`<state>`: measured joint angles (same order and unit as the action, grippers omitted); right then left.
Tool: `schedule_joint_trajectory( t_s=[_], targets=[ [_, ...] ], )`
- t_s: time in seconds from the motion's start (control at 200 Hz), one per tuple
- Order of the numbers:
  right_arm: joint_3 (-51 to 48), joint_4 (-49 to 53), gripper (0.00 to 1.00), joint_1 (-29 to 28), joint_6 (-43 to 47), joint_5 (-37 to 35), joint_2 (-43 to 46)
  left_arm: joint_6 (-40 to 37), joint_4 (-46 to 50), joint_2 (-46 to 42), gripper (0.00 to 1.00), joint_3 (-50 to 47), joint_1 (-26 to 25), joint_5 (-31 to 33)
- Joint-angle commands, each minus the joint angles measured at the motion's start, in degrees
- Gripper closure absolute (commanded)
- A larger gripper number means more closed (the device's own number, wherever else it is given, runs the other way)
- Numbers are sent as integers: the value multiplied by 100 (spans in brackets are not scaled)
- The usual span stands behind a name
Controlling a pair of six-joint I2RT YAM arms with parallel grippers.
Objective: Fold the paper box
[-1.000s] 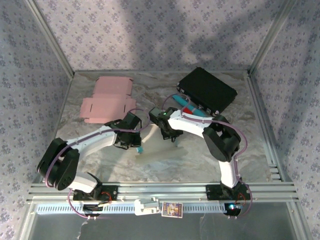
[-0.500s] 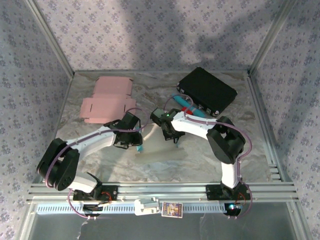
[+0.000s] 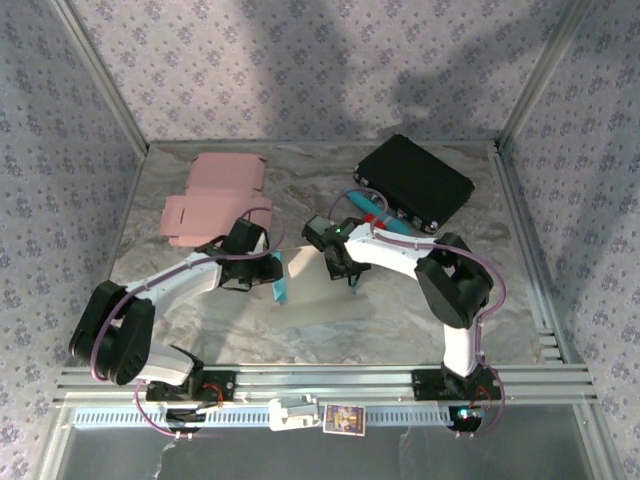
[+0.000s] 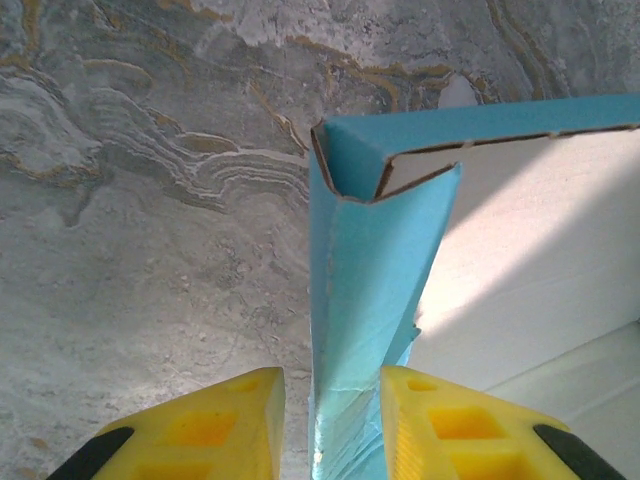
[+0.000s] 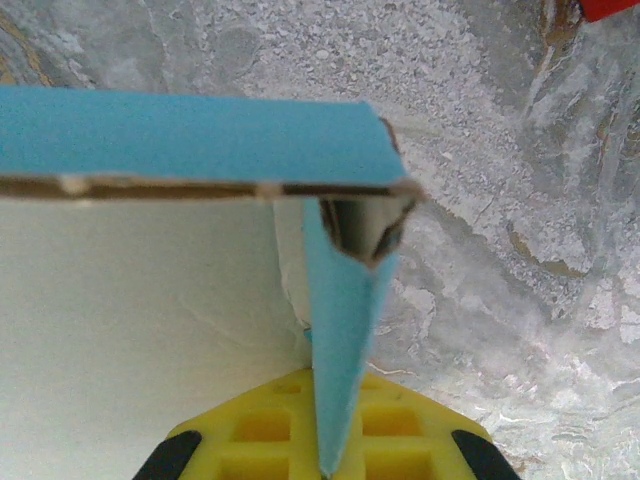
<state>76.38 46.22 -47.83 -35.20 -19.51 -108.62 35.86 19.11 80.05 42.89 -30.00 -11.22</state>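
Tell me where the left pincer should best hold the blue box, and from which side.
Grip the thin upright wall at the blue box corner, coming straight down from above. It stands on edge between the yellow fingers of the left pincer, one on each face, so closing them should pinch it.

The half-folded paper box (image 3: 318,295), blue outside, white inside, sits centrally on the table (image 3: 200,315), walls upright.
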Motion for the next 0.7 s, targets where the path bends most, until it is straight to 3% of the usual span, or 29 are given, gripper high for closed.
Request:
schedule_joint_trajectory(
  t_s=[0.0,0.695],
  targets=[
    [-120,172,100,19,150,26,122,-96,-171,102,68,-36,29,-144],
    [-161,69,100,42,155,83,155,14,-255,433,68,99,-150,-284]
  ],
)
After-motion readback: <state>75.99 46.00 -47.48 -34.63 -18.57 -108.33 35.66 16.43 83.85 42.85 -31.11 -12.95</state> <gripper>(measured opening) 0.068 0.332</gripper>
